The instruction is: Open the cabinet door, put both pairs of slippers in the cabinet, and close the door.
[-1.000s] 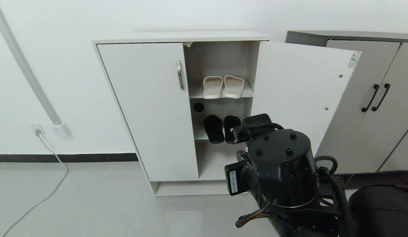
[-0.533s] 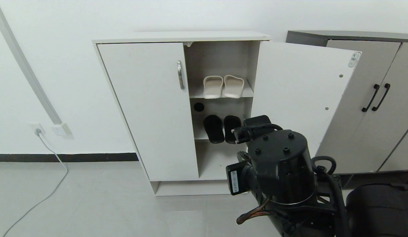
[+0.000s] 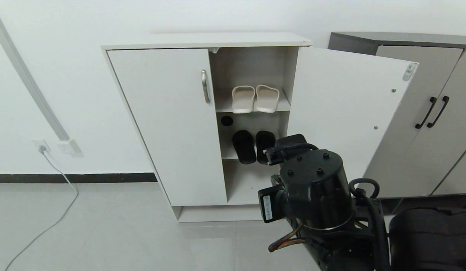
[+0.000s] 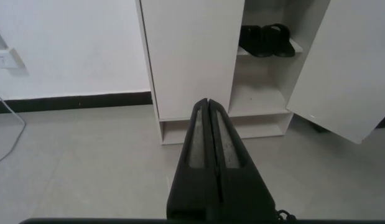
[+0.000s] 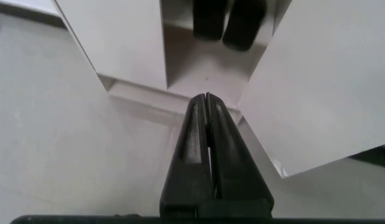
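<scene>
A: Where are the slippers?
B: The pair of beige slide slippers (image 3: 254, 98) lies on the upper shelf inside the white wooden two-door cabinet (image 3: 203, 39). The pair of black slide slippers (image 3: 253, 146) lies on the shelf directly below.
A: And the doors?
B: The left door (image 3: 161, 124) covers its half. The right door (image 3: 342, 109) stands swung out before the grey cabinet with black handles (image 3: 436, 124) on the right.

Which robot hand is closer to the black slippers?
Right. The right gripper, shut, is close in front of the open cabinet, black slippers just ahead. The left gripper, also shut, is farther back over the floor.
</scene>
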Tool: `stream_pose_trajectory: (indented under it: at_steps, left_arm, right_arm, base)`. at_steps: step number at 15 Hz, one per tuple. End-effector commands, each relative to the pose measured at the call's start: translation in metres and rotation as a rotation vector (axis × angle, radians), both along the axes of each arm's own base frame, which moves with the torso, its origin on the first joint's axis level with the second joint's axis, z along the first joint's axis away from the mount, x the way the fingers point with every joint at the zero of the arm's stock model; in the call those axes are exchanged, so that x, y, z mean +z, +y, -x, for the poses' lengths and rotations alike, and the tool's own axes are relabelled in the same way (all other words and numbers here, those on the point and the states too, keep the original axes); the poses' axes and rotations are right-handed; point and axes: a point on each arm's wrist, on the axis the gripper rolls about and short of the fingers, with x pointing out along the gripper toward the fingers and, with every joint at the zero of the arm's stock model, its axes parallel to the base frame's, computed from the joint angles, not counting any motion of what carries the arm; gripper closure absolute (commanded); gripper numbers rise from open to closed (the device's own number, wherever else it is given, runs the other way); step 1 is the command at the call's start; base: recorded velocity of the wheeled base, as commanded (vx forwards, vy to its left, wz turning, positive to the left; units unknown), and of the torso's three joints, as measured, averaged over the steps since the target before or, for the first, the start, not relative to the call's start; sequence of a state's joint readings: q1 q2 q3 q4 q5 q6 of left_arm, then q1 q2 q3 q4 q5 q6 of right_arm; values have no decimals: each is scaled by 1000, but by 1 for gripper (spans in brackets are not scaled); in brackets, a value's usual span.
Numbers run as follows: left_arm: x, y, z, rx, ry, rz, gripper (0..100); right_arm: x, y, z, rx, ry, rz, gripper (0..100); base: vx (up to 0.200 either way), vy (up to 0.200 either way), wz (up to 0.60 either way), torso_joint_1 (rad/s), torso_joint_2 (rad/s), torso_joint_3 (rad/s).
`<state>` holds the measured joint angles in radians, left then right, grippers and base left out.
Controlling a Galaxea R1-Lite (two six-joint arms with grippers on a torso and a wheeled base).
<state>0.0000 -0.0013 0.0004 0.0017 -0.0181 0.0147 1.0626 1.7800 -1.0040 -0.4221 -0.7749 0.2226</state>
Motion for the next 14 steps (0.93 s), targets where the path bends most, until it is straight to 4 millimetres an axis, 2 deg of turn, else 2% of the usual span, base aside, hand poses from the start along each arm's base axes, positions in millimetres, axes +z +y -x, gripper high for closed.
stream_pose_trajectory:
  at_steps: [1, 5, 14]
  left_arm:
    - [0, 0, 0, 0, -1, -1, 100]
    - [0, 0, 0, 0, -1, -1, 100]
    - [0, 0, 0, 0, -1, -1, 100]
  right_arm:
    - [-1, 1, 0, 2, 0, 1, 100]
    - [0, 0, -1, -2, 0, -1, 100]
    - [-1, 0, -2, 6, 4, -1, 100]
  base:
    - [0, 0, 0, 51, -471, -378]
    - [0, 0, 0, 72, -520, -356]
    - [0, 0, 0, 146, -470, -327]
